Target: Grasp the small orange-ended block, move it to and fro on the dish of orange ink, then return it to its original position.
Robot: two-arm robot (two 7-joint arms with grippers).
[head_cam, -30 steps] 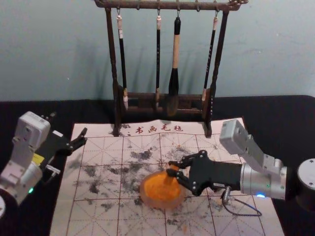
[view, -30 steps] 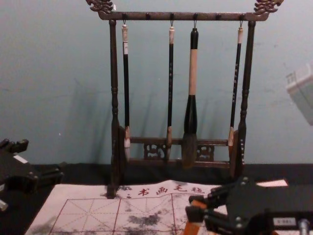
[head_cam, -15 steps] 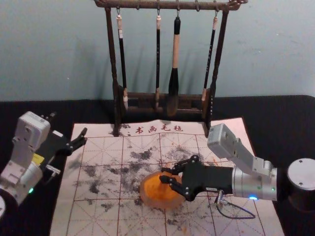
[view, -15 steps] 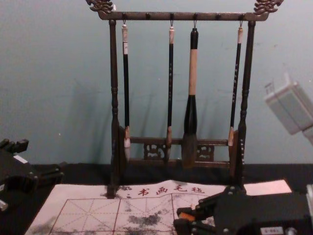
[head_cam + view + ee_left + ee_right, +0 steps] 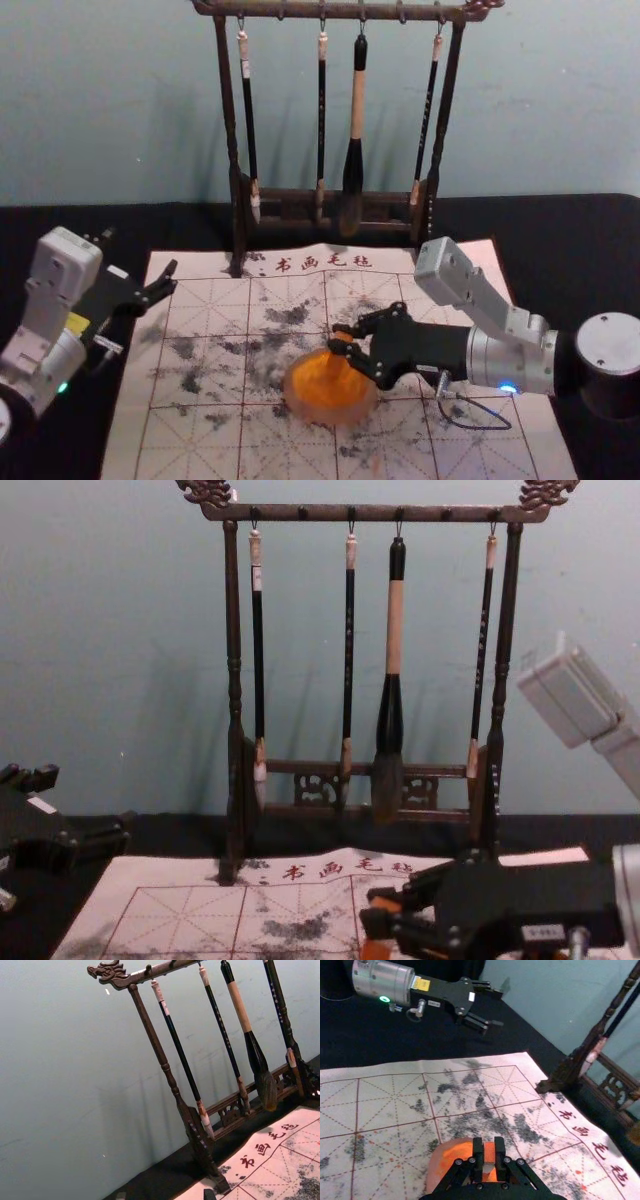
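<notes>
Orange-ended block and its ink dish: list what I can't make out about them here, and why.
- Block's lower end: chest view, cut off by the bottom edge.
- Whether the block touches the ink: head view, orange blends with orange.
- Part of the dish: right wrist view, covered by the right pincer.

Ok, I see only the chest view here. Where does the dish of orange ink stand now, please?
Observer: In the head view, the dish stands on the mat, below the right gripper.
Operator: And the block, is it above the ink?
Observer: Yes, the right wrist view shows the block between both fingers, with orange ink beneath. I cannot tell if it touches.
Operator: Also, is some light on at the left arm?
Observer: Yes, a green light glows on the left arm in the head view.
</notes>
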